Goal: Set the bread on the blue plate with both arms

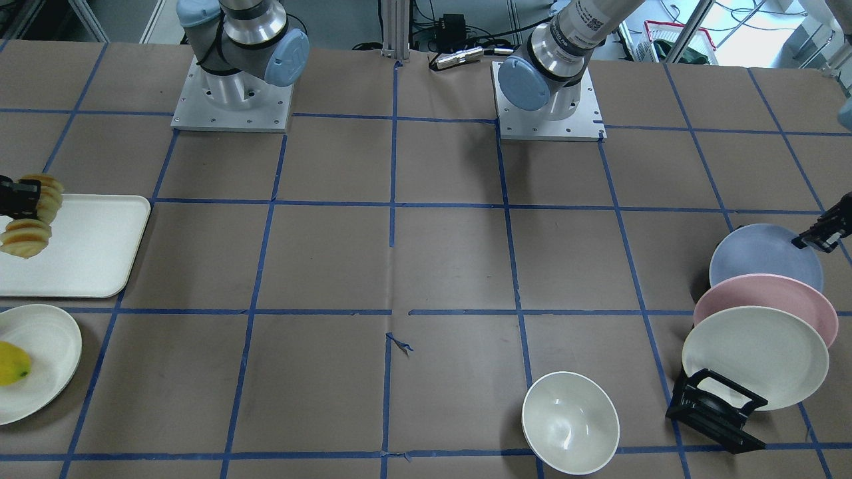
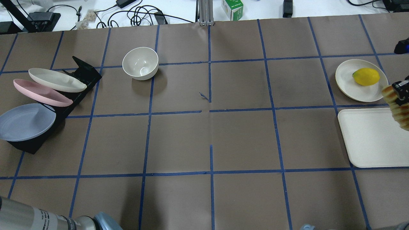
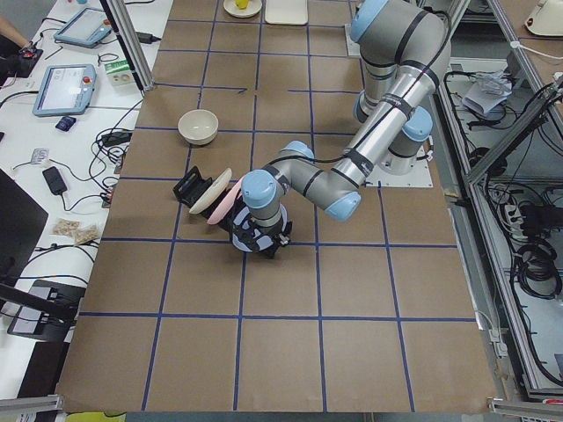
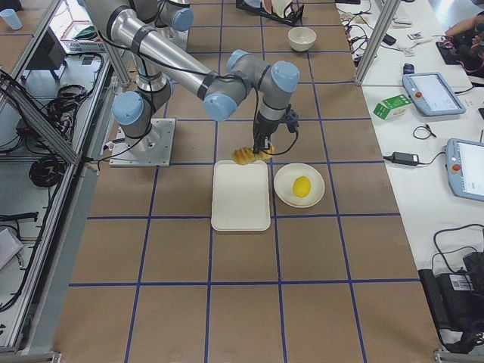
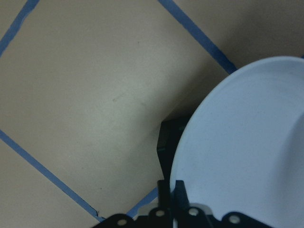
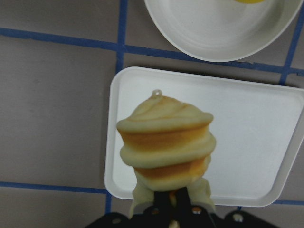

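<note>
The bread (image 6: 165,145), a yellow-orange ridged loaf, hangs in my right gripper (image 6: 173,202), which is shut on its middle. It is held in the air above the end of the white tray (image 6: 256,142). The bread also shows at the edge of the front view (image 1: 30,223) and of the overhead view (image 2: 398,107). The blue plate (image 2: 25,121) leans in the black rack (image 2: 83,72) at the other end of the table. My left gripper (image 5: 172,189) is shut on the blue plate's rim (image 5: 228,142); in the front view it (image 1: 817,237) sits at the plate's edge (image 1: 759,256).
A pink plate (image 2: 41,93) and a cream plate (image 2: 56,80) stand in the same rack behind the blue one. A white bowl (image 2: 140,63) stands near the rack. A cream plate (image 2: 348,80) with a yellow fruit (image 2: 366,76) lies beside the tray (image 2: 370,137).
</note>
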Controlling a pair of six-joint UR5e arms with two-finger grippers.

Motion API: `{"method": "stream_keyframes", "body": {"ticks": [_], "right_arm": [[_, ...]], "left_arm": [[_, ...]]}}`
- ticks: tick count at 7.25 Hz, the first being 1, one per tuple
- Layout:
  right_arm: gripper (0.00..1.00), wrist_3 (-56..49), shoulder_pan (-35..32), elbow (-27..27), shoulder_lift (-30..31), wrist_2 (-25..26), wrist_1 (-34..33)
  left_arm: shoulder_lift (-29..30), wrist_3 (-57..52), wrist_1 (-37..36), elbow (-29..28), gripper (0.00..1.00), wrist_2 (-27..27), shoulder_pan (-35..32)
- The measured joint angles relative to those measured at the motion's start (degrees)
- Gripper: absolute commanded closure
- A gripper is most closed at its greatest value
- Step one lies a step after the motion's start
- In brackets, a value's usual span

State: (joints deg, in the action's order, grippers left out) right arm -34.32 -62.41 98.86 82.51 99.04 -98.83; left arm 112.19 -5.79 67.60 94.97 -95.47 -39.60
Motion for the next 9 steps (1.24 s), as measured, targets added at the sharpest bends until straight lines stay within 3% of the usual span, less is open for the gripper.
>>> {"method": "stream_keyframes", "body": {"ticks": [4,7,9], "right_arm": [[1.0,15.54,-10.18,-0.31,3.13,-6.05,5.29],[1.0,29.24,-18.48,-0.76,3.38,-8.27,5.55],[1.0,33.87,-21.84,-1.41,2.77,-9.97,5.29]], "left_arm": [[-5.72,-1.82,4.49,-1.02,1.0,-2.83,0.58],[-16.53,-3.15,24.23,-4.56,1.0,-4.71,0.63],[-24.08,-0.72,36.06,-3.45,1.0,-2.54,-1.35]]}}
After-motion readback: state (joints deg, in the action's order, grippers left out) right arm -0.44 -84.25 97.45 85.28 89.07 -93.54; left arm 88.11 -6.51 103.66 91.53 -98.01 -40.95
